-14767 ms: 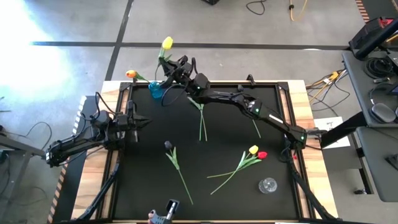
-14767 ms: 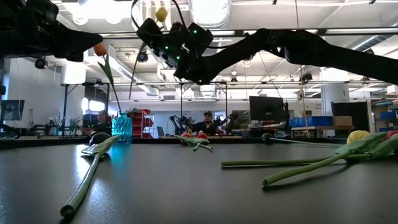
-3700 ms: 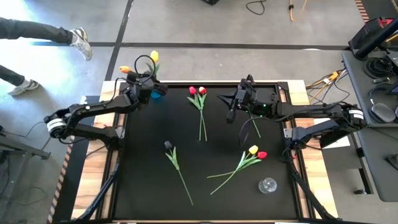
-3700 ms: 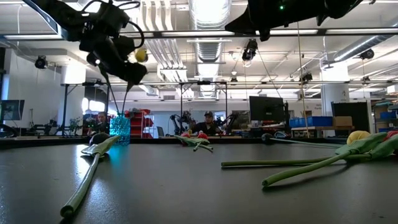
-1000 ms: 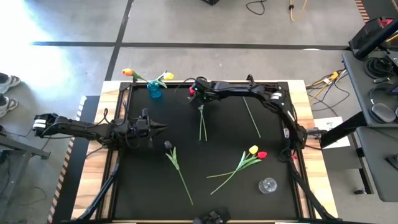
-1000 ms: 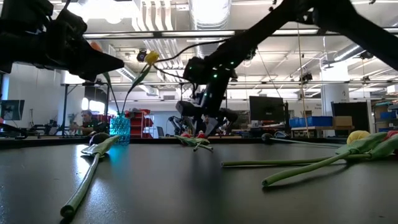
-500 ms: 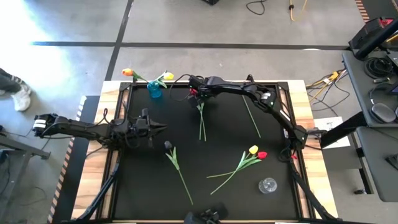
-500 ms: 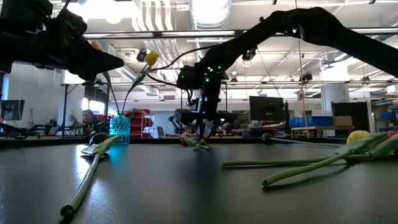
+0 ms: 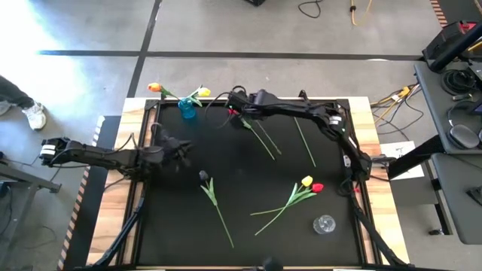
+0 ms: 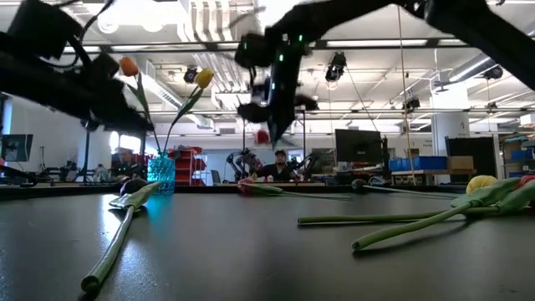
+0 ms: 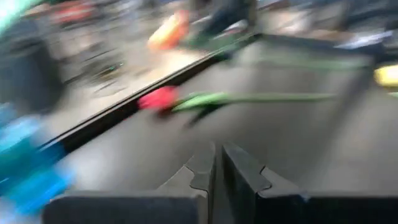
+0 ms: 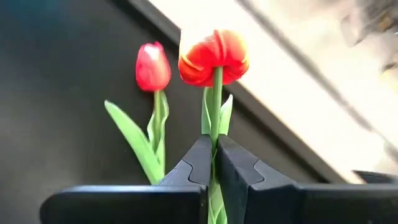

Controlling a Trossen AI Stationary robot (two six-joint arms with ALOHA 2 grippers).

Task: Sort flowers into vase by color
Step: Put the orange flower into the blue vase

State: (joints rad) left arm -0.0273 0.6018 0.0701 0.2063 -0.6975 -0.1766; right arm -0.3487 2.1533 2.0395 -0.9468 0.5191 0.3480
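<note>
A black table point(image 9: 181, 226) is holding scattered artificial tulips and two dark robot arms. The right gripper point(image 12: 212, 163) is reaching to the far side of the table near its middle, its fingers point(image 12: 235, 163) clamping the green stem of a red tulip point(image 12: 213, 57) just below the head. A second red tulip point(image 12: 153, 66) is showing just beside the held one. In the low view this gripper point(image 10: 269, 100) is hanging well above the tabletop.

A small blue vase point(image 9: 187, 110) is standing at the far left corner, holding an orange tulip point(image 9: 155, 88) and a yellow tulip point(image 9: 202, 92). The left gripper point(image 9: 183, 150) is hovering over the left side of the table, nearer than the vase, its fingers point(image 11: 239, 169) pressing together on nothing.

A dark tulip point(image 9: 203, 176) is lying near the middle. A yellow tulip and red tulip pair point(image 9: 311, 184) is lying toward the right, and a clear glass vase point(image 9: 324, 224) is standing at the near right
</note>
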